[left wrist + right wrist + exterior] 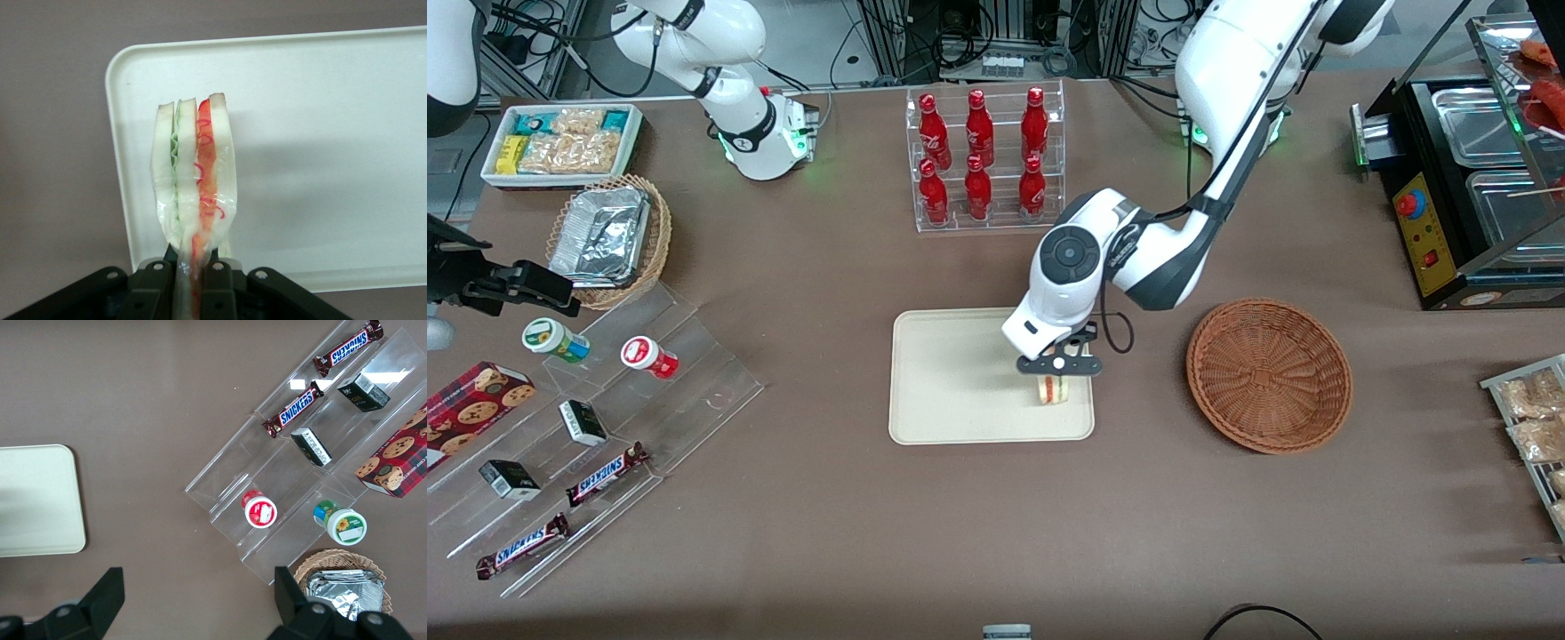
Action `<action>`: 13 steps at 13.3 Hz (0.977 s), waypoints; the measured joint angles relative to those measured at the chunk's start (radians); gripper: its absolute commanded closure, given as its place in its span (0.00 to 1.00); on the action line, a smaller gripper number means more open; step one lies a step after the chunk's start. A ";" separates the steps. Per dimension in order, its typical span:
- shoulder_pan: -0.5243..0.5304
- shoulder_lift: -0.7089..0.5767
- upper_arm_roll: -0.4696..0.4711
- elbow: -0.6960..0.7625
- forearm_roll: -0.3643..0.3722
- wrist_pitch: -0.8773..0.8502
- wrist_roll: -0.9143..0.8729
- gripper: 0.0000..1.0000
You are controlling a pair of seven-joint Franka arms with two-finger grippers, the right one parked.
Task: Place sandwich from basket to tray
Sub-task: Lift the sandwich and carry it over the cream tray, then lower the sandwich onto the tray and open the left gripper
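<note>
- Sandwich at the centre of the scene hangs over the tray, at the corner nearest the front camera on the working arm's side, clamped in the left arm's gripper.
- Brown table carries everything, its cloth-like surface spread under both arms.
- Cream tray sits mid-table, nearer the front camera than the clear rack of red bottles.
- Reddish-brown basket lies beside the tray toward the working arm's end of the table, apart from it, with nothing visible inside.
- Tiered clear display stand toward the parked arm's end holds two Snickers bars, small dark boxes and two round tubs.
- Tan wicker basket of foil containers sits farther from the front camera than that stand.
- Gripper's jaws are clenched on the sandwich's narrow end, seen from the wrist camera with black fingers pressing the wrapped tip from both sides.
- Wedge stands on edge in the wrist view, pale bread slices with a green layer and a red layer between them, the tray under it.
</note>
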 measured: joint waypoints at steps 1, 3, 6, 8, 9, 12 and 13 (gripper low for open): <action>0.000 0.020 -0.008 0.021 0.000 0.000 0.002 1.00; 0.000 0.057 -0.016 0.051 0.000 0.006 0.009 1.00; -0.004 0.098 -0.021 0.063 0.000 0.041 0.026 1.00; -0.006 0.117 -0.022 0.063 0.000 0.056 0.039 1.00; -0.006 0.124 -0.021 0.064 0.000 0.064 0.045 1.00; -0.006 0.139 -0.022 0.067 0.001 0.083 0.049 0.26; -0.006 0.139 -0.022 0.069 0.001 0.084 0.049 0.00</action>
